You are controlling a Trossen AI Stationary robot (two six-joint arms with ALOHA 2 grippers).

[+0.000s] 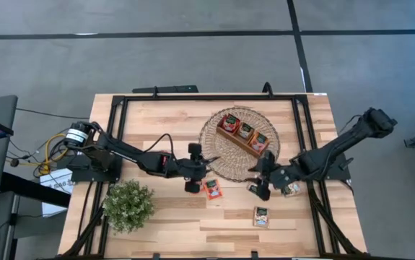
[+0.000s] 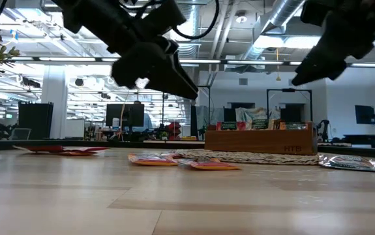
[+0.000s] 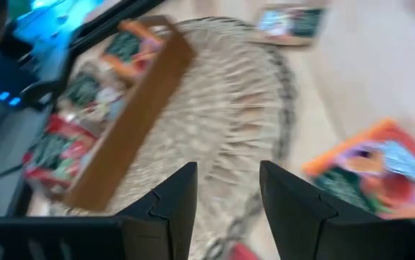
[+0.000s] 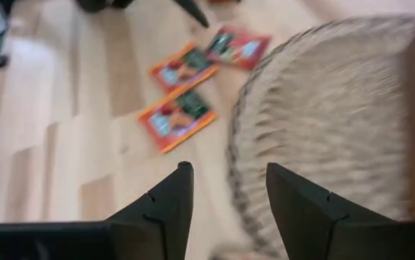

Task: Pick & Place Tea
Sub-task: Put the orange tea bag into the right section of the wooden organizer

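Observation:
Tea sachets stand in the wooden tray [image 1: 243, 133] on the round woven mat [image 1: 225, 162]. Loose sachets lie flat on the table: orange ones [image 1: 212, 189] [image 4: 175, 119] by the mat's near edge, a red one [image 4: 237, 47], one [image 1: 261, 217] toward the near edge, and a green-and-white one [image 1: 291, 189]. My left gripper [image 1: 208, 160] [image 3: 227, 189] hangs open above the mat's left edge, fingers empty. My right gripper [image 1: 256, 179] [image 4: 229, 189] hangs open above the mat's near right edge, pointing toward the orange sachets, also empty.
A bushy potted plant [image 1: 128, 204] stands near the table's near left corner. A black frame [image 1: 207, 97] runs around the table's far and side edges. Bare wood lies between the plant and the loose sachets.

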